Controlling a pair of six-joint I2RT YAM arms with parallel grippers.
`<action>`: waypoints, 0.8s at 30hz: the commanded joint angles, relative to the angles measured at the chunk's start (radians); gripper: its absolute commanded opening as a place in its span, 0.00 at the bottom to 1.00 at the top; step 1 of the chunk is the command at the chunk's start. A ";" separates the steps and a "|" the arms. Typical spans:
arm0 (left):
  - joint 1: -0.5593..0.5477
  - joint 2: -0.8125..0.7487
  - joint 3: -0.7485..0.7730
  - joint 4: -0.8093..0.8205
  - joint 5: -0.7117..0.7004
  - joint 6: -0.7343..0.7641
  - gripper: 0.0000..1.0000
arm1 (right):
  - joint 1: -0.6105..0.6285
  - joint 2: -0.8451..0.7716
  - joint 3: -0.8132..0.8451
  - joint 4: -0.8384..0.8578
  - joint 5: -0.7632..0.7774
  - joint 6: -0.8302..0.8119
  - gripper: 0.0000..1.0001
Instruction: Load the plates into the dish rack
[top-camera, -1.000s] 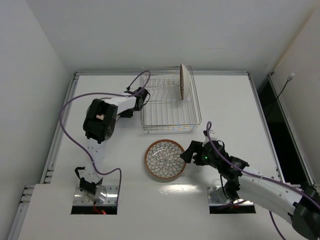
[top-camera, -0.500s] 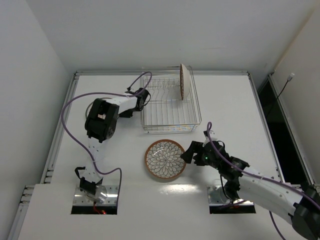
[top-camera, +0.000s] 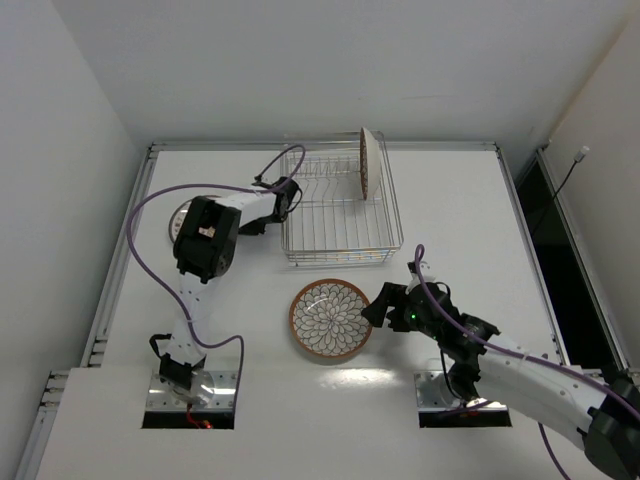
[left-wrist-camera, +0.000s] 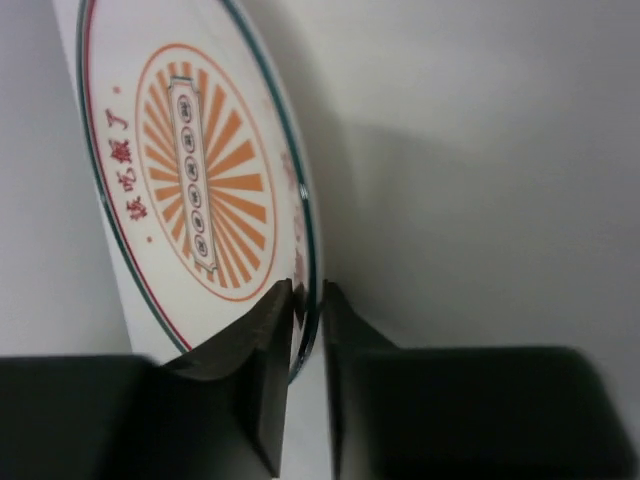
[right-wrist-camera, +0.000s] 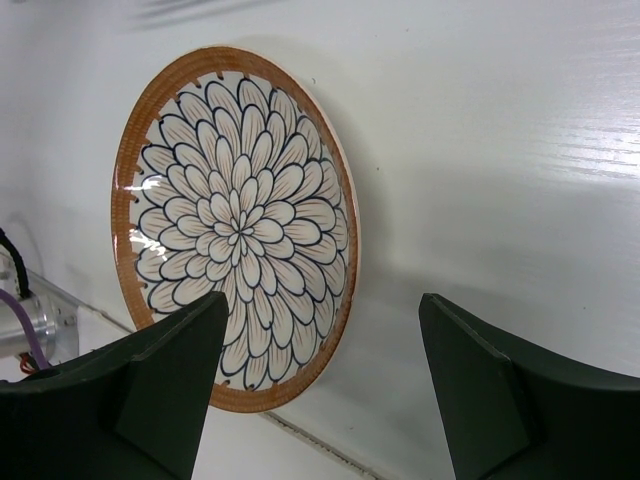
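**The left pincer nips the striped plate by its rim**

Its two dark wedge fingers sit almost together, clamped on the thin edge of this glossy white disc with orange rays. From above we see it left of the wire rack, mostly hidden by the arm. The right pincer is spread wide and grips nothing, just beside the brown-rimmed petal plate lying flat on the white table. A third plate stands on edge in the rack's far right corner.
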 joint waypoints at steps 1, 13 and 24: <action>0.007 0.039 -0.003 -0.004 0.102 -0.021 0.10 | 0.000 -0.009 -0.004 0.018 0.005 -0.015 0.75; 0.007 -0.195 -0.012 -0.027 0.087 -0.067 0.00 | 0.000 0.018 -0.004 0.036 0.005 -0.006 0.75; 0.007 -0.724 -0.093 0.160 0.183 -0.090 0.00 | 0.000 0.018 -0.034 0.079 0.005 0.003 0.75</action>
